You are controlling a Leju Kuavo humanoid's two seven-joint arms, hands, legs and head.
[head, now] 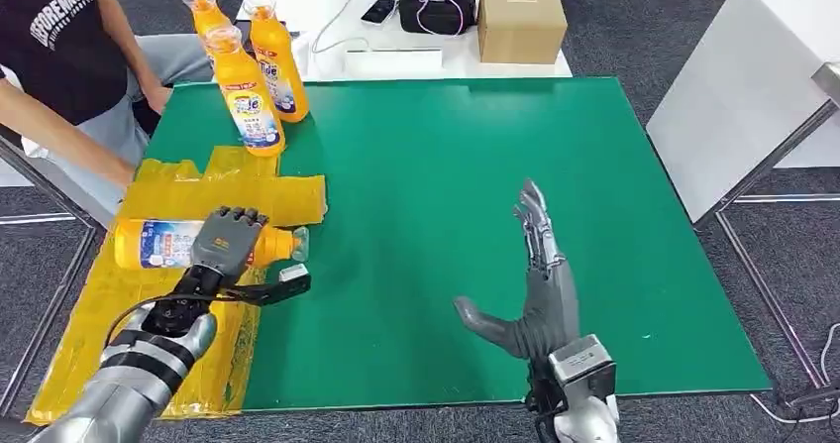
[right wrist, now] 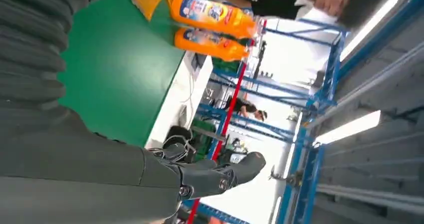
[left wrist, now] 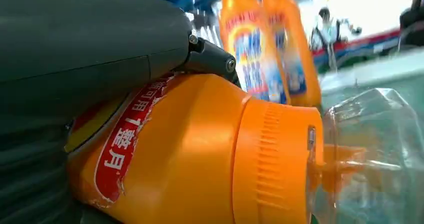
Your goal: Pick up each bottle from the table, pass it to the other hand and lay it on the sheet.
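The right hand point(head: 535, 294) sits nearest, at four o'clock over the green table point(head: 446, 166), fingers stretched apart and holding nothing. At nine o'clock the left hand point(head: 226, 245) is clamped over a bottle point(head: 158, 243) lying on the yellow sheet point(head: 188, 197). Its long axis runs three to nine, cap pointing toward three. My guess is release comes next, since the bottle looks already laid down. The left wrist view shows the clear cap point(left wrist: 372, 149) close up. Standing bottles point(head: 260, 86) wait at eleven o'clock, beside a seated person point(head: 69, 37).
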